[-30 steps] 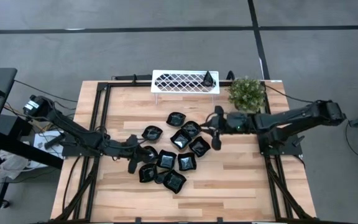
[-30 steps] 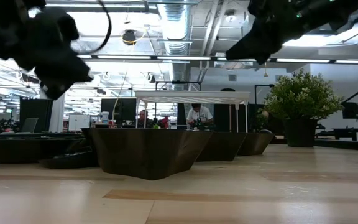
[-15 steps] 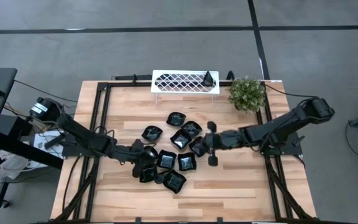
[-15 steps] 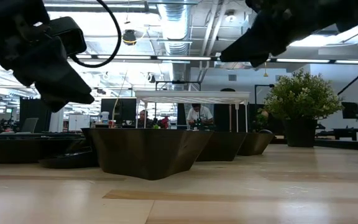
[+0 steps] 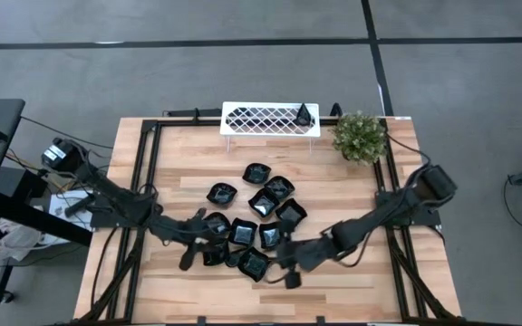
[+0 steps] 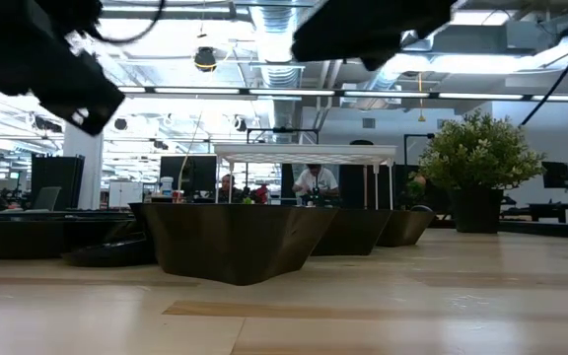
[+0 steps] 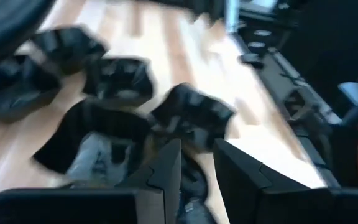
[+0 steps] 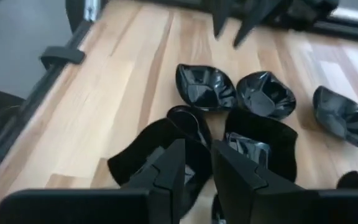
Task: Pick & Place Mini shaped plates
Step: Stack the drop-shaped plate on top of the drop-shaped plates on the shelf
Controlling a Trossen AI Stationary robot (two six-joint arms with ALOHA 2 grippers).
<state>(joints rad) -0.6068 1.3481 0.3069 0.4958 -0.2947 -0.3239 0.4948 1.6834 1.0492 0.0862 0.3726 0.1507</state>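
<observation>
My jaws stand a narrow slit apart on both sides, pinching nothing. My left gripper (image 5: 187,260) hangs at the left edge of the mini shaped plates (image 5: 254,215), my right gripper (image 5: 288,274) at their near right edge. The plates cluster mid-table, crowding between my arms. The white tray (image 5: 270,119) and green plant (image 5: 360,136) line the far edge. Bare wood of the table (image 5: 361,281) lies open near and right.

The left wrist view is motion-blurred, so the glossy black mini plates (image 7: 120,78) there show no clear shape. In the low view both dark arms are cut off by the picture's top edge. From above, the small dark object (image 5: 305,115) at the white lattice tray's (image 5: 270,119) right end is too small to identify.
</observation>
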